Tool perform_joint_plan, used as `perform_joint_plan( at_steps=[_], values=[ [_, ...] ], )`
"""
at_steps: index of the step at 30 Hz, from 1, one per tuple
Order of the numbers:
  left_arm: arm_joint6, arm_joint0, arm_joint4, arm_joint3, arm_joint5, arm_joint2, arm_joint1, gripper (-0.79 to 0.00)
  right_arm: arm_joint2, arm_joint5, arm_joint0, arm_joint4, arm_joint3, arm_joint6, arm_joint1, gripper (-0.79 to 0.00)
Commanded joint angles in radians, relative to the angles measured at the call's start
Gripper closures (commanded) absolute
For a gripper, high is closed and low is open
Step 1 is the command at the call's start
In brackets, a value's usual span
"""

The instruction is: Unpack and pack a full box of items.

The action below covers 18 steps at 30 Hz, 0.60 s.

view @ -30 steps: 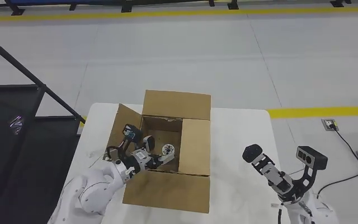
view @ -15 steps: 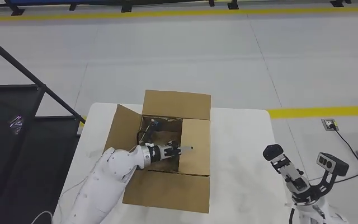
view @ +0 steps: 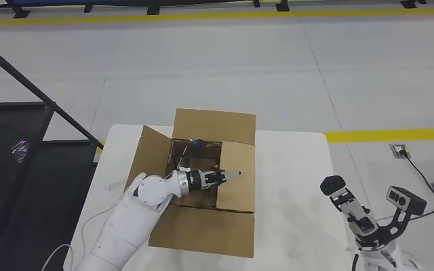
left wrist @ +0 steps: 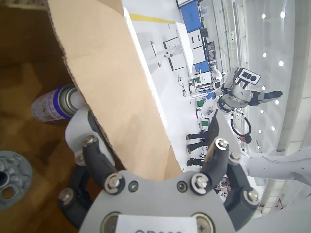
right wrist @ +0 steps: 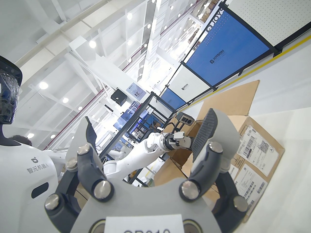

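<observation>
Left claw [left wrist: 148,124] and right claw [right wrist: 150,120] both gape.

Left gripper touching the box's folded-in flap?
Cannot tell. Left wrist view: the left gripper is open, fingers straddling the folded-in flap; neither contact nor a gap shows plainly.

The box flap [left wrist: 109,73] stands between the spread fingers of the left gripper [left wrist: 147,120], a spray can [left wrist: 52,106] blocks just ahead of the inner finger, and the outer side is free.

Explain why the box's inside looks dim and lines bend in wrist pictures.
Top view: the box walls shade its inside. Left wrist view: the can sits in that shade. Right wrist view: the wide lens bows the ceiling beams; lamps glare.
</observation>
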State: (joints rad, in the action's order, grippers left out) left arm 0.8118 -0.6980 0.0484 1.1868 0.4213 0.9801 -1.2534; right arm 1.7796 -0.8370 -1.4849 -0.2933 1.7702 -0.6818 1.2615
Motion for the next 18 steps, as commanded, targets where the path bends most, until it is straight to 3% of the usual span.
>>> perform_joint_plan(
  at_steps=[1,6,10,18],
  values=[
    [0.005,-0.009,0.002,0.040,-0.002,0.011,0.004,-0.785,-0.003,-0.002,0.006,-0.004,-0.003,0.002,-0.002,-0.785],
    [-0.013,-0.031,-0.012,0.135,0.000,0.018,0.006,-0.785,0.005,-0.016,0.007,-0.022,-0.005,0.013,-0.008,-0.785],
    [-0.108,-0.032,-0.060,0.165,0.034,-0.005,-0.004,-0.785,0.035,-0.045,-0.019,-0.045,0.003,0.039,-0.012,-0.785],
    [-0.199,0.068,-0.049,0.048,0.058,-0.154,-0.067,-0.785,0.106,-0.099,-0.105,-0.084,0.017,0.083,-0.018,-0.785]
  ],
)
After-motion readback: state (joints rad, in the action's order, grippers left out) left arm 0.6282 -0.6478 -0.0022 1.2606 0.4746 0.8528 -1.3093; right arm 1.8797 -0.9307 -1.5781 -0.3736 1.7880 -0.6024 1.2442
